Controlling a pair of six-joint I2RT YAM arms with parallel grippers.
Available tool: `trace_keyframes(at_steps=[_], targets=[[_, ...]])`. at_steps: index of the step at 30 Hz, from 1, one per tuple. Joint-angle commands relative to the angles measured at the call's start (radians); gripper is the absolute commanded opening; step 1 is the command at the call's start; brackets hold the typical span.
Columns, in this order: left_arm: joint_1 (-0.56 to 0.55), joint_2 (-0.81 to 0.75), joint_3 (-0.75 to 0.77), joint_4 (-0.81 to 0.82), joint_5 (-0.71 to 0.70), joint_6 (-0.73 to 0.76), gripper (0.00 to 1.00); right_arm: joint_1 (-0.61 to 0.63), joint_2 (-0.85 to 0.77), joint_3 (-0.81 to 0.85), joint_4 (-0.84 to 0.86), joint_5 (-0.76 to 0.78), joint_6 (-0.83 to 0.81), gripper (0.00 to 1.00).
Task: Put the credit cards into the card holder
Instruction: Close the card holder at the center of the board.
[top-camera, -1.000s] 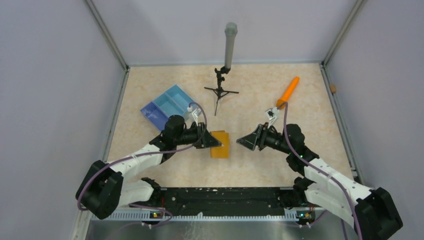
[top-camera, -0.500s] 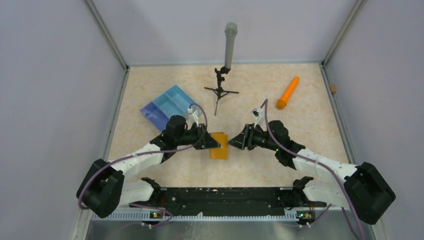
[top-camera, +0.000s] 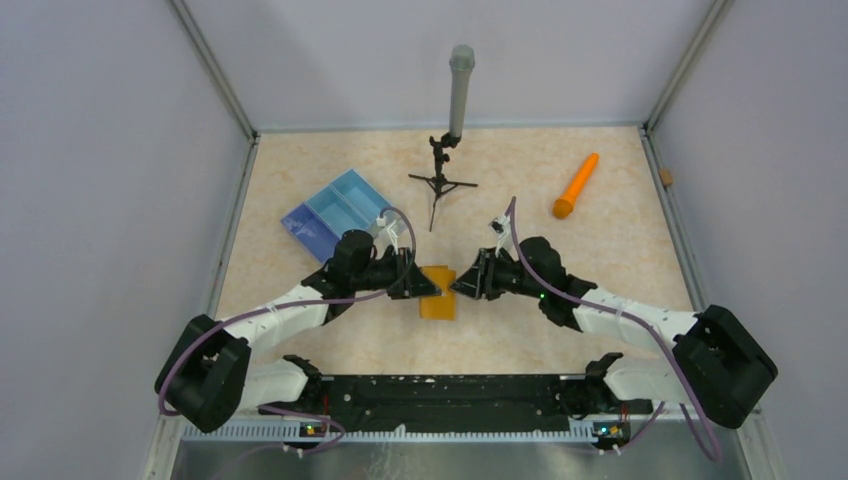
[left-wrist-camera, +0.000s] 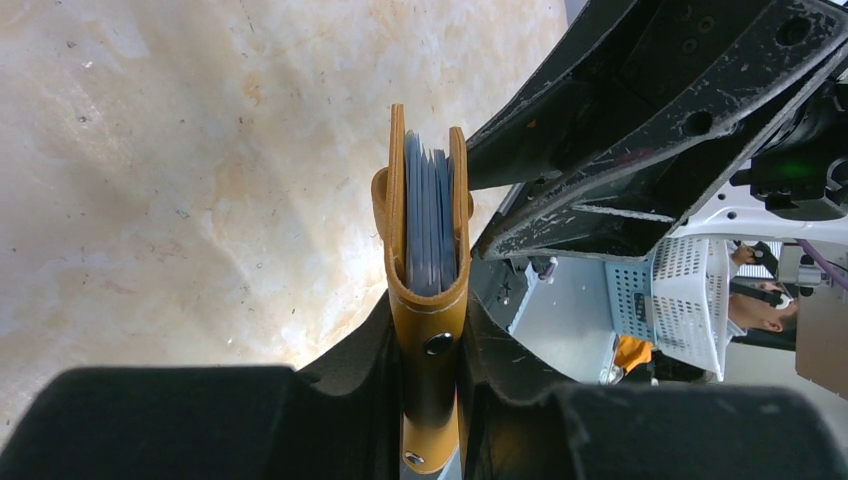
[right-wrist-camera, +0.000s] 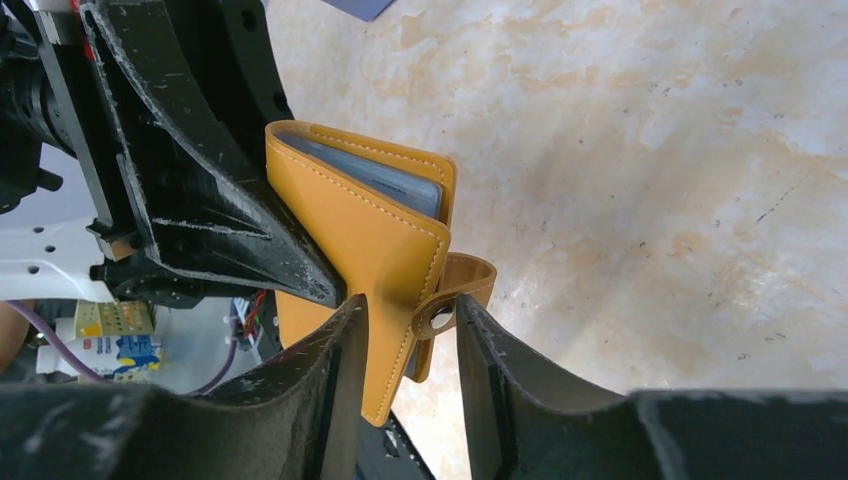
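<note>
Where the two arms meet mid-table in the overhead view, the card holder (top-camera: 440, 305) lies between the left gripper (top-camera: 428, 287) and right gripper (top-camera: 458, 285), equally near both. From the left wrist, those jaws are clamped on its snap end and its long axis runs across them, with grey-blue leaves (left-wrist-camera: 428, 225) showing inside. From the right wrist, the jaws straddle the snap tab (right-wrist-camera: 437, 318), part-closed, though I can't tell whether they're pinching it; no writing is readable.

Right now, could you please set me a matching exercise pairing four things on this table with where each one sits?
Things:
1. card holder
2. blue tray
3. orange stick
4. grey cylinder on a tripod

Places:
A. far right
B. far middle, near the back wall
C. centre, between both arms' fingers
D. left side

Pairs: 1-C, 2-D, 3-A, 4-B
</note>
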Motion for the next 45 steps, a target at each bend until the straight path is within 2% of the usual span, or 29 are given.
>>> trace_keyframes(at_steps=[1, 9, 13, 18, 24, 29, 31, 37, 45], targets=[[-0.002, 0.005, 0.042, 0.036, 0.012, 0.015, 0.00, 0.014, 0.008, 0.053, -0.008, 0.030, -0.031, 0.34], [-0.002, 0.001, 0.044, 0.032, 0.010, 0.017, 0.00, 0.014, 0.021, 0.053, -0.018, 0.040, -0.039, 0.19], [-0.001, 0.006, 0.039, 0.031, 0.002, 0.015, 0.00, 0.015, -0.003, 0.048, -0.027, 0.046, -0.041, 0.17], [-0.002, 0.016, 0.039, 0.035, -0.004, 0.011, 0.00, 0.015, -0.019, 0.043, -0.031, 0.049, -0.039, 0.08], [0.000, 0.030, 0.042, 0.013, -0.024, 0.011, 0.00, 0.014, -0.032, 0.039, -0.038, 0.042, -0.039, 0.09], [-0.001, 0.047, 0.050, -0.012, -0.050, 0.005, 0.00, 0.015, -0.033, 0.035, -0.021, 0.028, -0.030, 0.00], [-0.002, 0.052, 0.050, -0.011, -0.055, -0.001, 0.00, 0.014, -0.032, 0.036, -0.018, 0.026, -0.032, 0.00], [-0.003, 0.083, 0.023, 0.085, -0.066, -0.086, 0.00, 0.017, 0.006, 0.051, -0.040, 0.003, -0.051, 0.00], [-0.055, 0.225, -0.018, 0.233, -0.129, -0.194, 0.00, 0.060, 0.144, 0.128, -0.175, 0.065, -0.087, 0.00]])
